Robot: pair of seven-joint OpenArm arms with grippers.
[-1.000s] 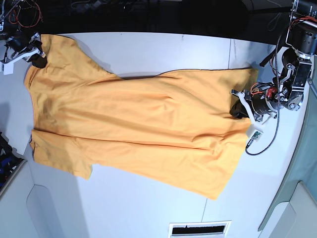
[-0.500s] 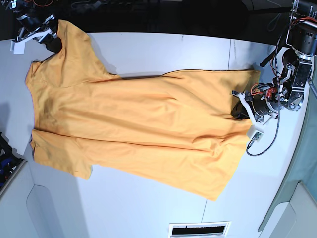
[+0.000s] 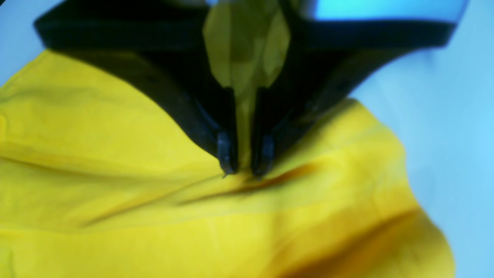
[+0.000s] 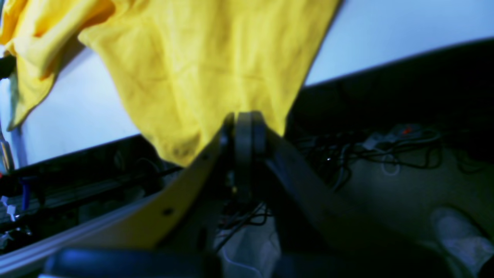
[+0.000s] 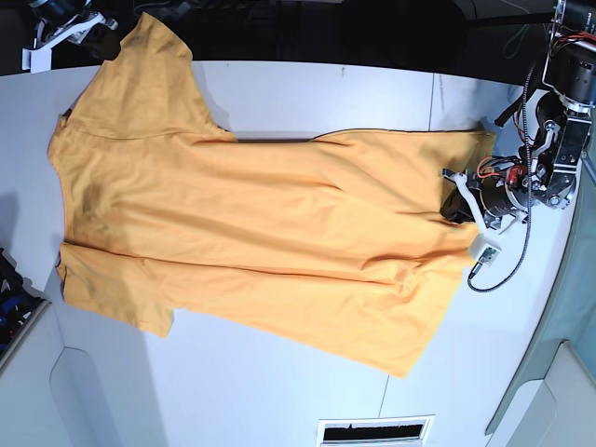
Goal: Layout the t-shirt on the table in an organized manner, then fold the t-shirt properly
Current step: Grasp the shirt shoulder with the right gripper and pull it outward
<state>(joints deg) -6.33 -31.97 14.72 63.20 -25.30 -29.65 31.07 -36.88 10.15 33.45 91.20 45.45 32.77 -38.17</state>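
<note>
The orange-yellow t-shirt [image 5: 261, 223] lies spread across the white table [image 5: 307, 93], neck end to the left, hem to the right. My right gripper [image 5: 110, 26] is at the top left, shut on the upper sleeve and holding it past the table's far edge. Its wrist view shows the gripper [image 4: 245, 123] pinching the t-shirt [image 4: 200, 69], which stretches away over the table [image 4: 386, 31]. My left gripper [image 5: 453, 207] is at the hem on the right. In its wrist view the gripper [image 3: 245, 160] is shut on a fold of the t-shirt [image 3: 135, 200].
Beyond the table's far edge is a dark area with cables [image 4: 386, 154]. A thin seam [image 5: 433, 98] crosses the table on the right. A vent slot [image 5: 372, 430] sits at the near edge. Dark gear [image 5: 9, 298] stands at the left edge.
My right gripper has carried the upper sleeve up and to the right, past the far edge, stretching it out. The left gripper and hem shifted slightly right.
</note>
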